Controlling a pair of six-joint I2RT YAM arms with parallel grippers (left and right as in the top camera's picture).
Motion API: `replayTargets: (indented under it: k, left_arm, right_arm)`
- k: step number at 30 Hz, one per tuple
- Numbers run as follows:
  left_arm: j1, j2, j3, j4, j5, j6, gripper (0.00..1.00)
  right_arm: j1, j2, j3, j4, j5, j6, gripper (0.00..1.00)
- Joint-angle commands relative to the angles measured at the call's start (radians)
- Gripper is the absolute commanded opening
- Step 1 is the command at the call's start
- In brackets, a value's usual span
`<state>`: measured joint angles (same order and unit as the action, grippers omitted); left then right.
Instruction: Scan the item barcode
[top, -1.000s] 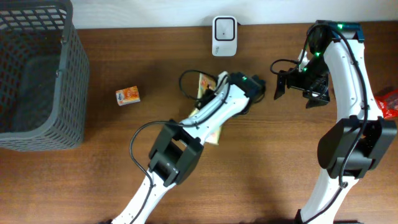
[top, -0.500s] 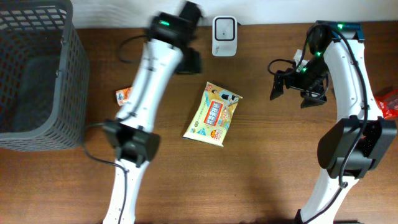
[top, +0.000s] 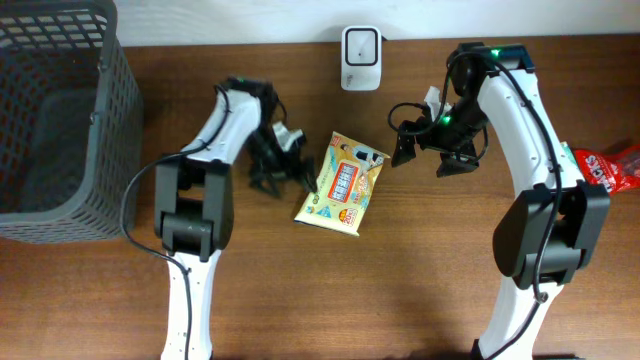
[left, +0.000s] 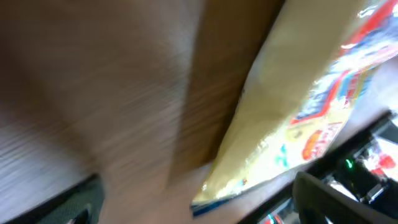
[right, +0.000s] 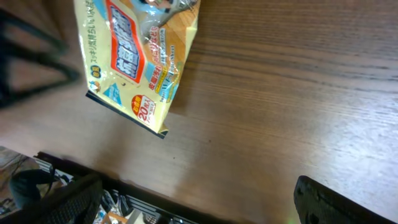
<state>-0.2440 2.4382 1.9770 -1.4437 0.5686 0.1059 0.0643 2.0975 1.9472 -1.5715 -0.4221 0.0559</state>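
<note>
One yellow packet (top: 342, 183) seen overhead, flat on table (top: 450, 280) betw. left gripper (top: 283, 178) & right gripper (top: 422, 155), short of 1 scanner (top: 360, 44); 1 basket (top: 125, 130). Left wrist: jaws wide, empty, packet just ahead. Right wrist: jaws wide, empty. Risk: flat film slips if pinched; arms may clash.

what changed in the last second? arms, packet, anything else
The left gripper let go of the yellow packet, swung off to the left, and now sits open just left of it. The packet lies flat on the table. The right gripper, open, shifted left toward the packet. The scanner and basket stayed put.
</note>
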Motion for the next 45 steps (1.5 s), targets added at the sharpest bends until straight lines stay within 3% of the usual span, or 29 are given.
replayTargets:
  k: [1,6,8,9,10,12,13,14,16,20,24,29,34,35,37,39,44,45]
  left_arm:
    - [0.000,-0.024,-0.188,0.097,0.220,0.152,0.99]
    - [-0.017,-0.024,-0.333,0.237,0.361,0.158,0.97]
    - [-0.036,-0.024,-0.371,0.307,0.414,0.157,0.92]
    - [-0.044,-0.024,-0.381,0.335,0.415,0.147,0.85]
    - [-0.050,-0.024,-0.385,0.357,0.411,0.127,0.74]
    - [-0.055,-0.024,-0.385,0.383,0.411,0.080,0.35]
    - [-0.055,-0.024,-0.384,0.393,0.399,0.046,0.10]
    - [-0.052,-0.024,-0.377,0.393,0.346,-0.011,0.00]
    - [-0.048,-0.027,-0.347,0.365,0.223,-0.090,0.00]
    - [-0.047,-0.044,-0.227,0.243,0.097,-0.097,0.00]
    - [-0.051,-0.093,-0.015,0.114,-0.170,-0.211,0.00]
    - [-0.051,-0.139,0.341,-0.097,-0.788,-0.479,0.00]
    - [-0.055,-0.139,0.526,-0.225,-1.249,-0.610,0.00]
    - [-0.061,-0.139,0.528,-0.236,-1.297,-0.614,0.00]
    - [-0.075,-0.135,0.504,-0.245,-1.254,-0.613,0.01]
    - [-0.109,-0.132,0.444,-0.245,-1.242,-0.605,0.16]
    - [-0.240,-0.131,0.269,-0.188,-1.230,-0.605,0.20]
    - [-0.271,-0.131,0.235,-0.174,-1.231,-0.605,0.70]
  right_arm:
    - [-0.006,-0.006,-0.003,-0.003,-0.031,-0.027,0.98]
    - [-0.006,-0.006,-0.003,0.009,-0.031,-0.026,0.98]
    - [-0.006,-0.006,-0.003,0.010,-0.031,-0.026,0.98]
    - [-0.006,-0.006,-0.003,0.010,-0.031,-0.026,0.99]
    - [-0.006,-0.006,-0.003,0.010,-0.030,-0.027,0.99]
    - [-0.006,-0.006,-0.003,0.010,-0.030,-0.027,0.98]
    - [-0.006,-0.006,-0.003,0.010,-0.029,-0.027,0.98]
    - [-0.006,-0.006,-0.003,0.013,-0.029,-0.027,0.98]
    - [-0.006,-0.006,-0.003,0.017,-0.029,-0.027,0.98]
    - [-0.006,-0.006,-0.003,0.020,-0.011,-0.027,0.99]
    - [-0.005,-0.006,-0.004,0.028,-0.012,-0.026,0.98]
    - [-0.006,-0.005,-0.029,0.049,-0.012,-0.026,0.98]
    - [-0.006,-0.004,-0.031,0.065,-0.012,-0.026,0.99]
    - [-0.006,-0.004,-0.031,0.066,-0.012,-0.026,0.98]
    - [-0.006,-0.004,-0.031,0.066,-0.012,-0.026,0.99]
    - [-0.006,-0.004,-0.031,0.066,-0.012,-0.027,0.98]
    - [-0.006,-0.004,-0.031,0.069,-0.012,-0.026,0.98]
    - [-0.006,-0.004,-0.031,0.069,-0.013,-0.026,0.98]
